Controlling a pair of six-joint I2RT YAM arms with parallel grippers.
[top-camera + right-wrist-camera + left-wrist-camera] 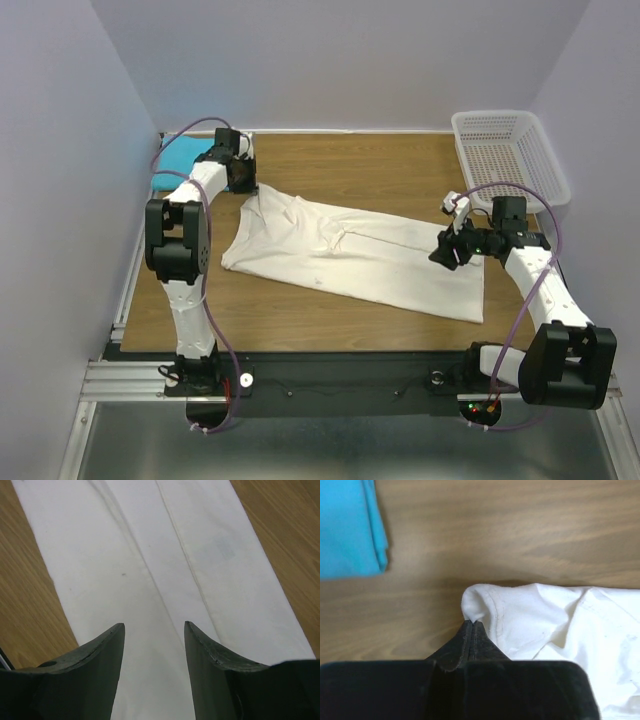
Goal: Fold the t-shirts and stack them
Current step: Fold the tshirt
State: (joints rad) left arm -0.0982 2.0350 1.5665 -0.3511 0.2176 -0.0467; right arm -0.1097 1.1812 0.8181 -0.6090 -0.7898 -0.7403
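**Corner of white shirt [350, 255] pinched**

The white shirt is spread lengthwise across the tabletop [350, 165]. Its far-left corner is clamped between the closed fingers of the left pincer [472, 622]. The right pincer [154, 630] is half open above the shirt's right end, with nothing gripped. The blue shirt [350, 525] is seen folded at the tabletop's far-left corner, near the left pincer.

Two shirts: one cream shirt [350, 255], one blue shirt [178, 160]. One basket [510, 150], white mesh. One table [380, 160], wood-topped. Two arms: one left arm [180, 240], one right arm [540, 285]. Two grippers, one per arm: left gripper [472, 622], right gripper [154, 626], two fingers each, four in all. Two purple cables, one looped along each arm.
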